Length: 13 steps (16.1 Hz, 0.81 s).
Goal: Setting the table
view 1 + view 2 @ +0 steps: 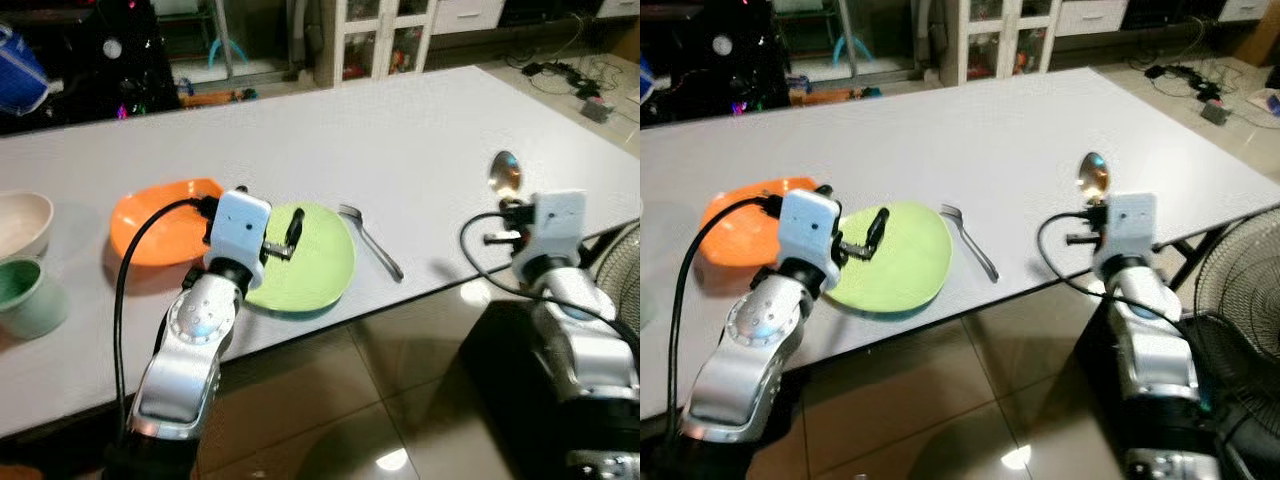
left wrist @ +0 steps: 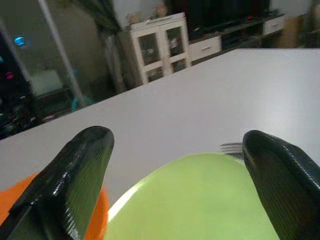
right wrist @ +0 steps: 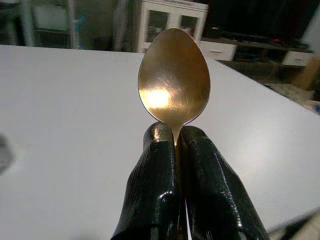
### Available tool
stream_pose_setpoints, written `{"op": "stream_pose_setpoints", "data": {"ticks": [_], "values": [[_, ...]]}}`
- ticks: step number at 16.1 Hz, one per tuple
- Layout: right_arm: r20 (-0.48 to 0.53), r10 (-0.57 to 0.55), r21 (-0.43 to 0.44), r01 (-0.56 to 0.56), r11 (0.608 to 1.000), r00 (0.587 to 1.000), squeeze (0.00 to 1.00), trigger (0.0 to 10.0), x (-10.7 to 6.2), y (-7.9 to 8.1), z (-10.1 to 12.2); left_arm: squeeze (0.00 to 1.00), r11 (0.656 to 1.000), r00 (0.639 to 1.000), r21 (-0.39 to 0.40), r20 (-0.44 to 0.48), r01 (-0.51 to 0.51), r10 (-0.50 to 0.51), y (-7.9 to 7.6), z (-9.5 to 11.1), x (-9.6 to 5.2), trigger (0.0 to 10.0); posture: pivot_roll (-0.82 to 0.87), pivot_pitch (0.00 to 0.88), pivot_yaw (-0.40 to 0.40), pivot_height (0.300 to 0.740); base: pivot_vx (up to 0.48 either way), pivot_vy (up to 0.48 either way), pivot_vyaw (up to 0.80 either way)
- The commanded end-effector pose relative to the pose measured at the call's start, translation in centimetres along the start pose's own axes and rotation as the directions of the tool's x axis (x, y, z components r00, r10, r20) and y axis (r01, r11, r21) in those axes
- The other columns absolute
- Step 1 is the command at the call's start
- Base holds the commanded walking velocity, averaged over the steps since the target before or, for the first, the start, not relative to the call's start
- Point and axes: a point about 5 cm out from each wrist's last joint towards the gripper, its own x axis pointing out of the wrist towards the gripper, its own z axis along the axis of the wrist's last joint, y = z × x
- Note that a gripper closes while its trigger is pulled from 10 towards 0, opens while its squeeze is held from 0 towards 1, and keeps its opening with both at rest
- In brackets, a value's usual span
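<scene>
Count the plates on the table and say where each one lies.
2. The green plate lies near the table's front edge, under the open left gripper; the orange plate lies on its left. Others may lie out of frame.

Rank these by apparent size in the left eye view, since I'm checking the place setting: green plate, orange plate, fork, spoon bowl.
1. Green plate and orange plate: similar, both partly hidden by the left arm, so unranked.
2. Fork.
3. Spoon bowl, held by the right gripper.
</scene>
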Motion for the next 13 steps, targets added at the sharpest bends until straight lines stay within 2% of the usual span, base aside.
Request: {"op": "stream_pose_setpoints", "data": {"ticks": [1,6,8,9,11,13], "values": [[0.039,-0.009,-0.011,0.010,1.000,0.999,0.00,10.0,0.0,-0.2,0.9,0.00,1.000,1.000,0.000,0.018,-0.013,0.013,0.0,0.4,0.4,10.0,-0.04,0.000,0.012,0.740,0.000,-0.480,0.80],[0.042,-0.002,-0.015,0.002,1.000,0.999,0.00,10.0,0.1,0.0,1.0,0.00,0.999,0.998,0.008,0.030,-0.046,0.046,0.5,0.4,0.6,10.0,-0.03,0.000,0.006,0.740,0.000,-0.480,0.80],[0.042,0.001,-0.016,0.000,1.000,0.999,0.00,10.0,0.1,0.2,1.0,0.00,0.998,0.998,-0.018,0.020,-0.053,0.054,0.6,0.3,0.7,10.0,-0.03,0.000,0.006,0.740,0.000,0.000,0.80],[0.041,0.006,0.037,-0.007,0.999,0.999,0.00,10.0,0.2,0.4,1.0,0.00,0.997,0.998,-0.019,-0.015,-0.068,0.068,1.1,0.0,0.8,10.0,-0.02,0.000,0.001,0.740,0.000,0.480,0.00],[0.040,0.016,0.038,-0.018,0.999,0.999,0.00,10.0,0.3,0.7,1.0,0.00,0.996,0.997,-0.016,-0.006,-0.083,0.082,1.4,0.1,0.7,10.0,-0.02,0.000,-0.004,0.740,0.000,0.480,0.00],[0.035,0.026,0.053,-0.028,0.998,0.999,0.00,10.0,0.4,1.2,1.0,0.00,0.997,0.997,0.017,-0.005,-0.075,0.075,1.5,0.2,0.7,10.0,-0.01,0.000,-0.006,0.740,0.000,0.000,0.00]]}}
